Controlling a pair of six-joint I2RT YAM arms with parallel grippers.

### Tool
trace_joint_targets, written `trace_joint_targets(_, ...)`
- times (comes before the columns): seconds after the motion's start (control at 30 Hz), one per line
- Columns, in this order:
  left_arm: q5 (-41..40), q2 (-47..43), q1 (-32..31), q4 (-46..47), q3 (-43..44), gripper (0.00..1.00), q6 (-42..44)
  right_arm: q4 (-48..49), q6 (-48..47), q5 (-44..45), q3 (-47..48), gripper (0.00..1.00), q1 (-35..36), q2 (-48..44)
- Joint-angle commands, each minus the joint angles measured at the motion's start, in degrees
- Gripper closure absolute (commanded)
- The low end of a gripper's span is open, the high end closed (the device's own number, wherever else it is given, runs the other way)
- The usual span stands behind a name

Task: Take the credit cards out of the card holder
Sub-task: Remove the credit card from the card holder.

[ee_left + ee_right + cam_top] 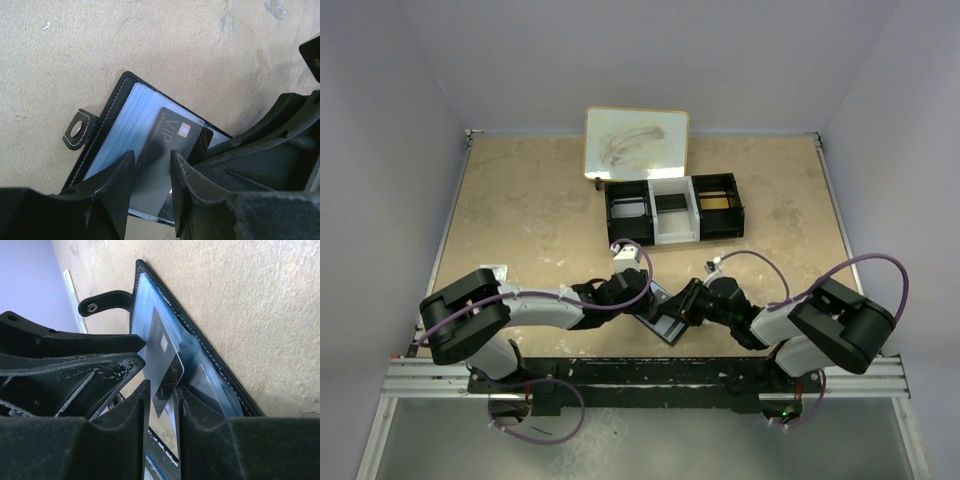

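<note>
Over the card holder (112, 117), the left gripper (151, 156) is held with its jaws parted by a narrow gap. Nothing is seen clamped in it, and the dark card (172, 135) marked VIP is viewed flat through that gap. At the opposite side of the card holder, the right gripper (163, 390) is positioned with its jaws almost together. A corner of the card is located between its fingers (140, 410), but it cannot be determined whether the card is clamped. The card is laid across the clear pockets of the card holder, which is spread open on the table (520, 220) with its snap tab (77, 131) turned outward. Well beyond the card holder, a three-compartment tray (672, 238) is placed, and a white board (635, 140) farther still.
</note>
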Motion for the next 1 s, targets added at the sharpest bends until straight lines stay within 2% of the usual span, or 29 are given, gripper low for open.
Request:
trace_joint_targets(0.0,-0.37,0.96,0.1,-2.87,1.32,0.67,0.35,2.71,-0.89,0.42,0.47,0.75,0.1,1.11)
trace_joint_targets(0.2,-1.08,0.73,0.1,-3.61,1.19,0.67,0.01,-1.98,0.06,0.49,-2.29,0.95,0.07,-4.61)
trace_joint_targets(0.27,-1.05,0.97,0.1,-3.55,1.21,0.67,-0.09,-4.66,-0.29,0.66,-2.61,0.98,0.07,-7.36)
trace_joint_targets(0.47,-0.45,2.0,0.14,-3.14,1.33,0.68,-0.16,-15.27,-0.85,2.67,-2.26,0.93,0.1,-16.45)
trace_joint_targets(0.57,-0.09,2.01,0.04,-2.97,1.38,0.68,-0.05,-17.11,0.62,4.46,-3.34,0.83,0.1,-19.54)
trace_joint_targets(0.63,0.23,1.96,0.01,-2.62,1.38,0.68,-0.03,-16.74,1.49,5.5,-3.76,0.81,0.05,-20.48)
trace_joint_targets(0.83,0.74,2.44,-0.02,-2.47,1.39,0.68,0.05,-17.39,1.76,6.82,-1.38,0.76,0.08,-17.56)
trace_joint_targets(0.97,0.71,2.45,-0.23,-2.27,1.3,0.68,0.01,-11.88,3.06,6.03,-1.56,0.74,0.09,-13.12)
